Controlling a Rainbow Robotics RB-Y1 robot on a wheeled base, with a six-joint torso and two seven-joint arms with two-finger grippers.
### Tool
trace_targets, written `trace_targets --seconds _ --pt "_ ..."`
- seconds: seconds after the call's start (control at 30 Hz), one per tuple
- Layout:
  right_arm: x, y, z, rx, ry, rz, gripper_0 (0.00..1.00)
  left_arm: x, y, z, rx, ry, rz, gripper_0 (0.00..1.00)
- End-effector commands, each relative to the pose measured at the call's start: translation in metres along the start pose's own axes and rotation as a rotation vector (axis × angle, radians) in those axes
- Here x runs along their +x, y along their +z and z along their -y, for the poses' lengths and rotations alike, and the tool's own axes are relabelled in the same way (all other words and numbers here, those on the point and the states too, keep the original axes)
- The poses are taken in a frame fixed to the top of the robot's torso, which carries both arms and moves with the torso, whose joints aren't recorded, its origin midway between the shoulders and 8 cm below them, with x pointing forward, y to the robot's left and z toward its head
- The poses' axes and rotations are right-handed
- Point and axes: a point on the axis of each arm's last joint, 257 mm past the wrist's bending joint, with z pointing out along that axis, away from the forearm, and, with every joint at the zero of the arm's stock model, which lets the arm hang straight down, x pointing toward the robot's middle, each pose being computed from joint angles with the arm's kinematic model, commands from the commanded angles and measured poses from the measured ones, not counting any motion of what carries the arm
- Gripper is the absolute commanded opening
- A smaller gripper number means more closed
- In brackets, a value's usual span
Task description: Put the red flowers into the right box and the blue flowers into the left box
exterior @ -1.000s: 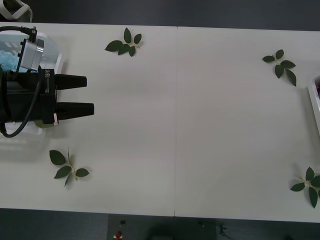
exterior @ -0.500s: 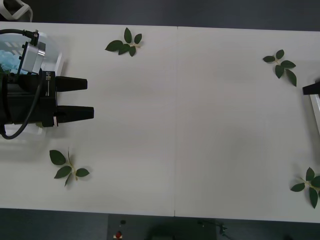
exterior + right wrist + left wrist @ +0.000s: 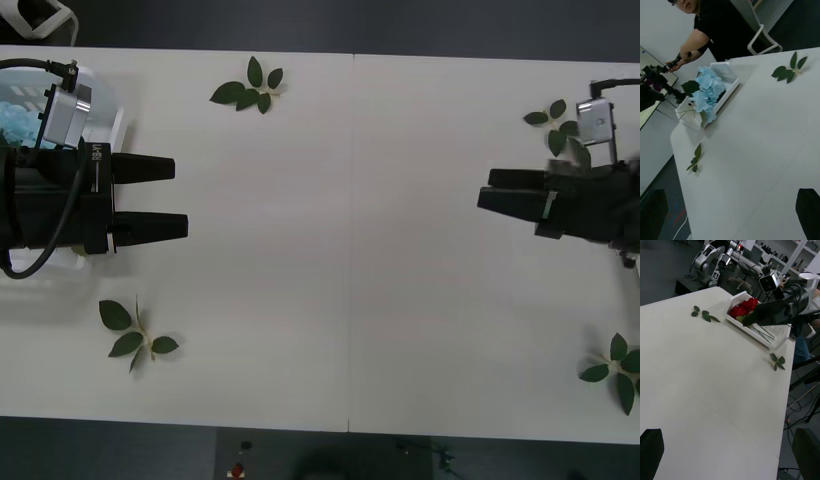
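Note:
The blue flowers (image 3: pixel 708 91) lie heaped in the left box (image 3: pixel 728 72), a white slotted basket at the table's left end; in the front view a bit of the blue flowers (image 3: pixel 14 116) shows behind my left arm, inside the left box (image 3: pixel 112 112). The red flowers (image 3: pixel 743 308) lie in the right box (image 3: pixel 752 333) at the table's right end. My left gripper (image 3: pixel 182 195) is open and empty, hovering just right of the left box. My right gripper (image 3: pixel 484 194) is open and empty over the right part of the table; its fingers (image 3: pixel 763 313) are over bare table, left of the right box.
Loose green leaf sprigs lie on the white table: one at the back left (image 3: pixel 250 88), one at the front left (image 3: pixel 135 335), one at the back right (image 3: pixel 562 125), one at the front right (image 3: pixel 615 370). A seam (image 3: pixel 352 250) crosses the table's middle.
My right arm has come in from the right edge and moved left over the table. My left arm has hardly moved.

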Motion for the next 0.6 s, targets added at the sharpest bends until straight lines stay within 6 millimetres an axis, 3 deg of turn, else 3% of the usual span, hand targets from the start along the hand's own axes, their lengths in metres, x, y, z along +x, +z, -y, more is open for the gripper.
trace_targets --seconds 0.03,0.13,0.3,0.6 --pt "0.003 0.036 -0.065 -0.159 -0.054 -0.006 1.00 -0.007 0.001 0.004 0.012 0.002 0.003 1.00" --pt "0.007 0.046 -0.091 -0.217 -0.057 -0.006 1.00 -0.007 0.001 0.004 0.012 0.002 0.003 1.00" --pt "0.004 0.056 -0.116 -0.272 -0.065 0.017 1.00 -0.007 0.001 0.004 0.012 0.002 0.003 1.00" --pt "-0.002 0.064 -0.131 -0.309 -0.066 0.044 1.00 -0.007 0.001 0.004 0.012 0.002 0.003 1.00"
